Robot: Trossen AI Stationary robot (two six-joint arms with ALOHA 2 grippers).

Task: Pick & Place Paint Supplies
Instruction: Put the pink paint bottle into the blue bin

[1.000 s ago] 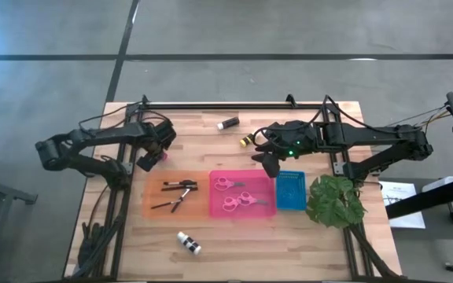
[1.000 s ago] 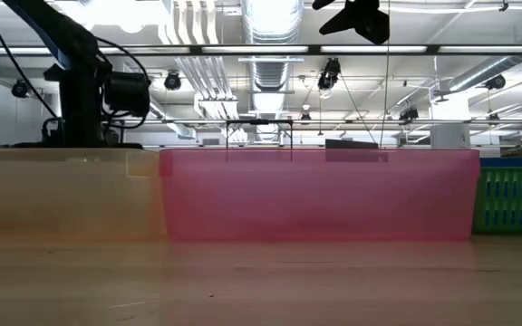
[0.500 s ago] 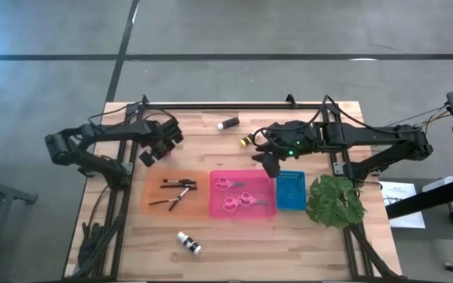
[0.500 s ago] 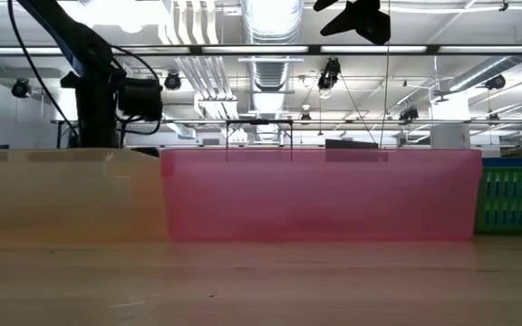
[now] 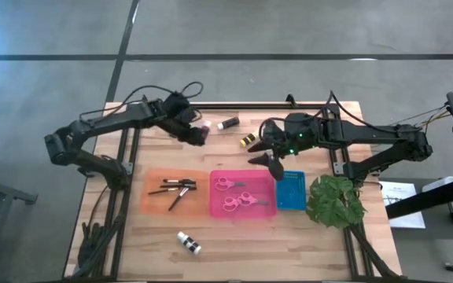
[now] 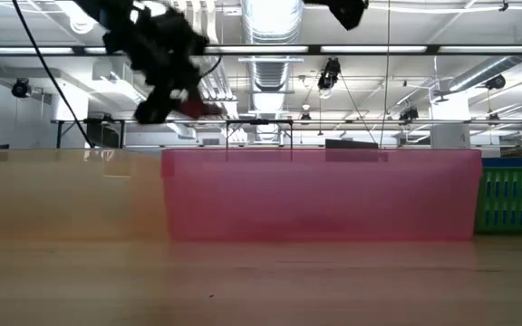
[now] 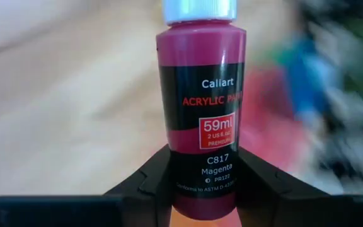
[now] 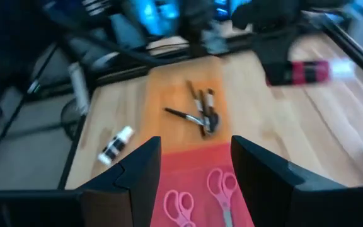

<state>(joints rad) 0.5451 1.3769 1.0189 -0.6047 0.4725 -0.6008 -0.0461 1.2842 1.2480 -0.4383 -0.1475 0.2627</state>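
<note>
Your left gripper (image 7: 201,180) has its jaws clenched on a small magenta paint bottle with a white cap (image 7: 200,101), held up in the air over the far middle of the pale wooden worktop (image 5: 234,236). The dark label reads "Caliart", "ACRYLIC", "59ml", "2 US fl.oz", "C817" and "Magenta". Just beside it on the worktop lie a dark bottle (image 5: 227,123) and a yellow bottle (image 5: 246,141), both close to the far rail. Your right gripper (image 5: 267,159) hangs above the far edge of the flat pink tray (image 5: 267,211), jaws released and holding nothing. That tray carries 2 pink-handled scissors (image 5: 234,194); the flat orange tray (image 5: 149,208) to its left carries thin dark-handled brushes (image 5: 174,189), and a small blue basket (image 5: 292,191) sits to its right beside a green leafy plant (image 5: 335,203). A white-capped bottle (image 5: 188,243) lies alone near the front edge, with bare worktop around it.
</note>
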